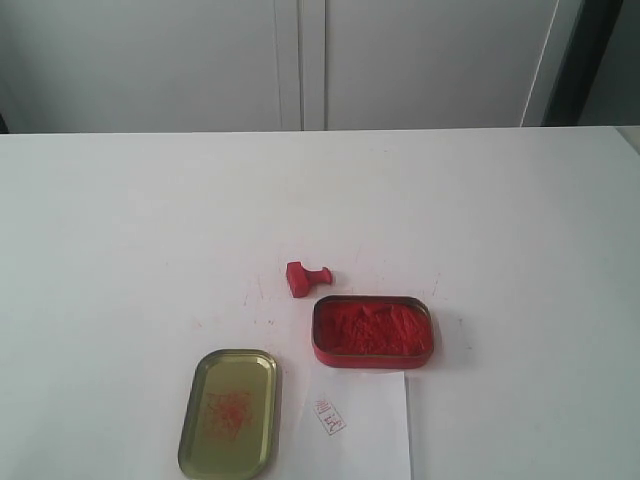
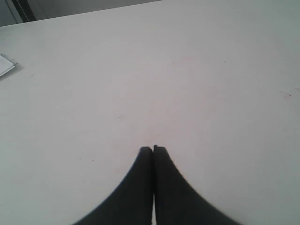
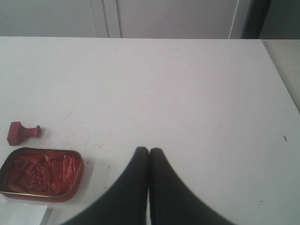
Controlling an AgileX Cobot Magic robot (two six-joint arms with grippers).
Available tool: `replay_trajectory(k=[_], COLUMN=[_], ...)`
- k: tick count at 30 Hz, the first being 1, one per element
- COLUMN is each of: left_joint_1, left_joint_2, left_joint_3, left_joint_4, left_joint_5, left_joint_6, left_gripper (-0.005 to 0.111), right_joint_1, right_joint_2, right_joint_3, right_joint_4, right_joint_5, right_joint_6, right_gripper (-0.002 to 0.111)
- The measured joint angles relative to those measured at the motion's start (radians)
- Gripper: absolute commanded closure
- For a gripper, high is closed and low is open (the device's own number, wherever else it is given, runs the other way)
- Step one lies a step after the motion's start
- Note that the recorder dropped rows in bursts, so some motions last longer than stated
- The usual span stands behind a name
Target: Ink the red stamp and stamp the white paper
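Office-like rm: white table (image 1: 120,220), cabinets (image 1: 400,60)

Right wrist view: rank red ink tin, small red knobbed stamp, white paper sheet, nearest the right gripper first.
1. Red ink tin, sideways from the right gripper.
2. Red stamp beyond it, white paper before it: too close to call.

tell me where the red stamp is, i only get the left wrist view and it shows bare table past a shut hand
Observer: The red stamp lies on its side on the table, just beyond the open ink tin in the exterior view.
Operator: is the paper marked yet
Observer: The white paper on the tin's near side bears one small red imprint.
Operator: what's the right hand doing
Observer: The right hand is shut and empty.
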Motion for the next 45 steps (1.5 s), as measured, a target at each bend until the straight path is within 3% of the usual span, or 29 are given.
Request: replay_trajectory(k=[21, 45], left_joint_1=[0.000, 0.000], left_joint_2=[0.000, 0.000], left_joint_3=[0.000, 0.000], left_joint_4=[0.000, 0.000], left_joint_5=[0.000, 0.000], left_joint_6=[0.000, 0.000], left_gripper=[0.107, 0.107], right_joint_1=[-0.002, -0.002], right_joint_2=[-0.002, -0.357], right_joint_3=[0.000, 0.000], right_joint_4=[0.000, 0.000], right_joint_5=[0.000, 0.000], right_joint_6=[0.000, 0.002], right_gripper=[0.108, 0.108])
